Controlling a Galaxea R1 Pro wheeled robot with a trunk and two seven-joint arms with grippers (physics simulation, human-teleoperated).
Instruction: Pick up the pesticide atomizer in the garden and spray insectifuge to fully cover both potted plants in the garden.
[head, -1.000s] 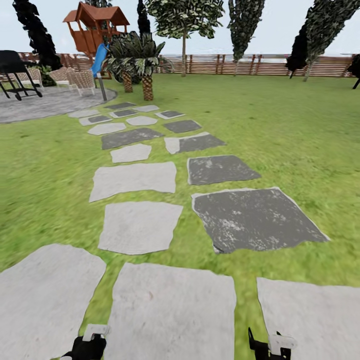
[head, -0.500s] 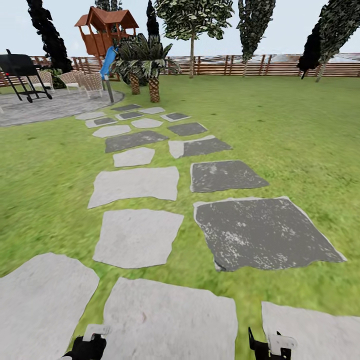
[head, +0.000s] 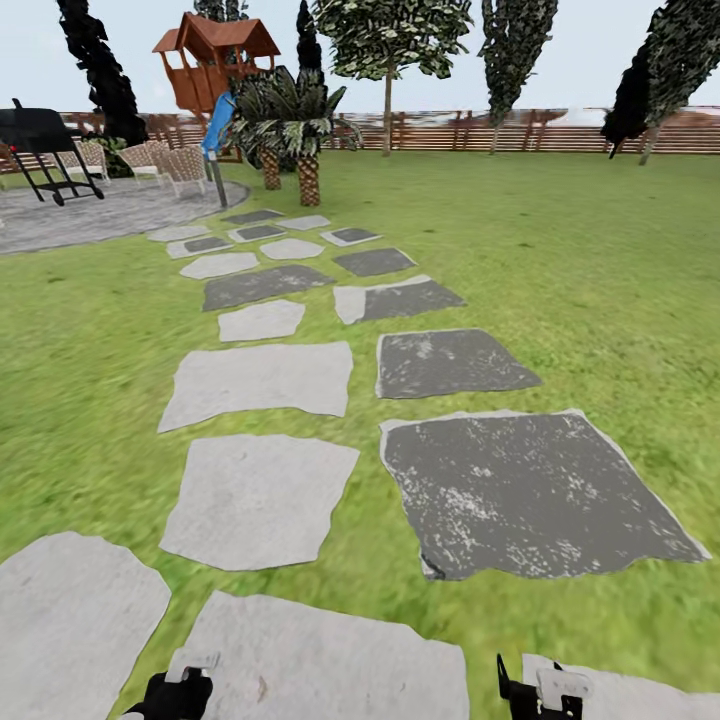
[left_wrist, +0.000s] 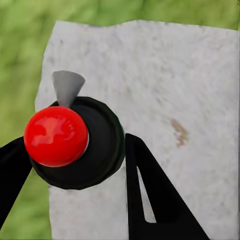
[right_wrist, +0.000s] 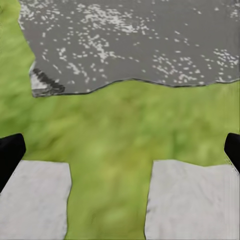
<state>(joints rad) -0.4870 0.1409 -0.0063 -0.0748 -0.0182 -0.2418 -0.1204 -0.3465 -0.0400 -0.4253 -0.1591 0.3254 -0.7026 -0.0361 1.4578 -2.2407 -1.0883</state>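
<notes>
Item: a round black body with a glossy red ball on it and a small grey cone at its rim (left_wrist: 92, 150). I am reading it as the pesticide atomizer seen end-on, black end toward the left wrist camera. If so, its long axis is running along the fingers, pointing down at a pale grey stepping stone (left_wrist: 175, 75).

Left pincer (left_wrist: 72, 160): its black fingers (left_wrist: 150, 195) are sitting on either side of the black body and touching it, so it appears to be pinching the bottle. The bottle is therefore lying in the pincer itself, not ahead of it.

Right pincer (right_wrist: 120, 150): its fingertips are standing wide apart with nothing between them, and it is hanging over a grass strip between pale stones.

Left is the arm carrying the spray, so aiming will fall to it.

Outward: a path of pale and dark grey stepping stones (head: 255, 378) is running forward and left across the green lawn (head: 560, 270) toward round grey mottled paving (head: 90, 215). A brown wooden slat fence (head: 540, 130) is closing the far side.

Which way the potted plants are lying from the left pincer cannot be told. Judgement: the robot is in transit and the spray step is not yet begun.
</notes>
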